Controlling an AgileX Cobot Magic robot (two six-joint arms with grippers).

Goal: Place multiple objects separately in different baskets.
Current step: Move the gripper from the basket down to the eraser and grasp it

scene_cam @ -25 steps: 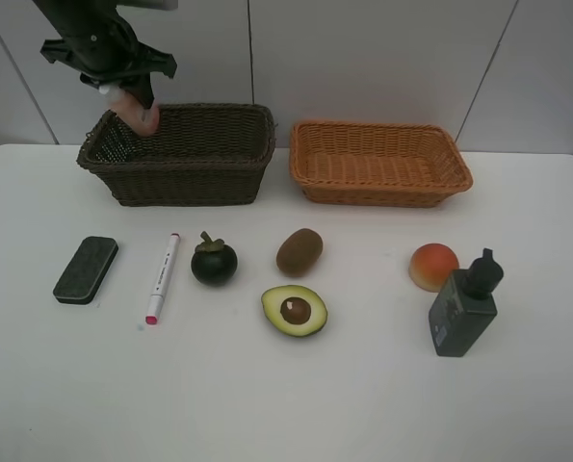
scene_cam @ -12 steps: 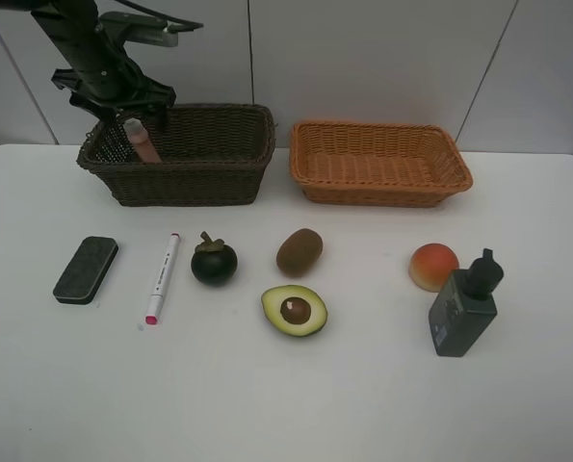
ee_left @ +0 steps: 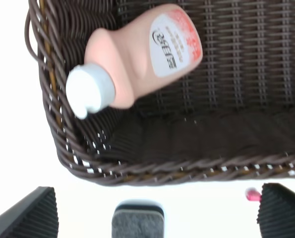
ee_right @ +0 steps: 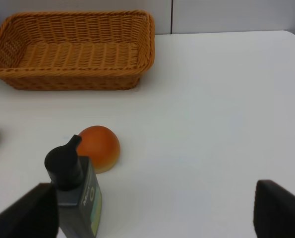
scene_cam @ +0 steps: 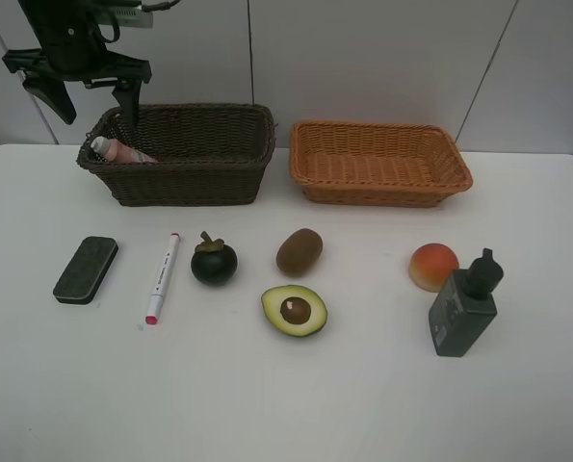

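Note:
The pink bottle [scene_cam: 113, 149] [ee_left: 137, 57] lies on its side in the left end of the dark brown basket [scene_cam: 180, 178] [ee_left: 187, 144]. My left gripper [scene_cam: 91, 96] [ee_left: 154, 203] hangs open above that end, holding nothing. The orange-tan basket [scene_cam: 380, 164] [ee_right: 73, 49] is empty. On the table lie the black eraser [scene_cam: 86, 269] [ee_left: 137, 223], white marker [scene_cam: 163, 277], mangosteen [scene_cam: 214, 262], kiwi [scene_cam: 299, 251], avocado half [scene_cam: 294, 310], peach [scene_cam: 433, 266] [ee_right: 98, 147] and dark pump bottle [scene_cam: 464, 306] [ee_right: 75, 193]. My right gripper [ee_right: 152, 208] is open and empty, near the pump bottle.
The white table [scene_cam: 286, 404] ends at a grey panelled wall [scene_cam: 382, 58] just behind both baskets. The right arm does not show in the exterior high view.
My left gripper opened and let go of the pink bottle, which dropped to lie in the dark basket. The gripper then shifted left. Nothing else moved.

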